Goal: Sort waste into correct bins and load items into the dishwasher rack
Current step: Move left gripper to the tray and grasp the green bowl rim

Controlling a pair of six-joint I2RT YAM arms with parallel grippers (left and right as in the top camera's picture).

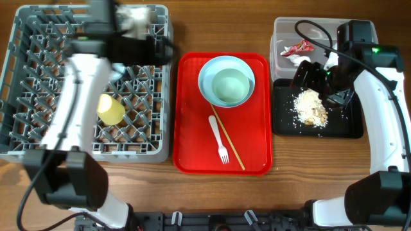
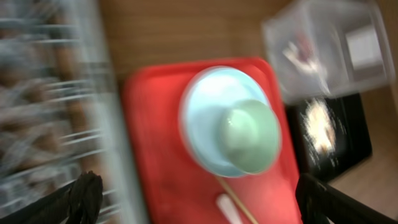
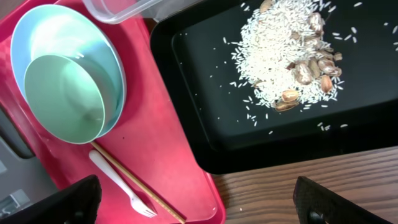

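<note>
View motion-blurred. Red tray [image 2: 155, 155] at centre on the wooden surface [image 2: 186, 31]. On it the pale-blue plate [image 2: 202, 118] carries a mint bowl [image 2: 249, 137], offset to the plate's right. Chopstick [image 2: 239, 200] and white fork [image 2: 229, 210] lie just near of the plate. Grey rack [image 2: 56, 112] at left. Clear tub [image 2: 280, 56] far right, with a red smear inside, probably the wrapper [image 2: 303, 53]. Black tray [image 2: 354, 130] holds beige scraps [image 2: 318, 127]. Left hand [image 2: 199, 199] is spread wide, with dark fingers [image 2: 84, 193] at both near corners.

The left hand [image 2: 200, 202] hangs wide open at far left; the right hand [image 3: 199, 202] hangs wide open at far right.
</note>
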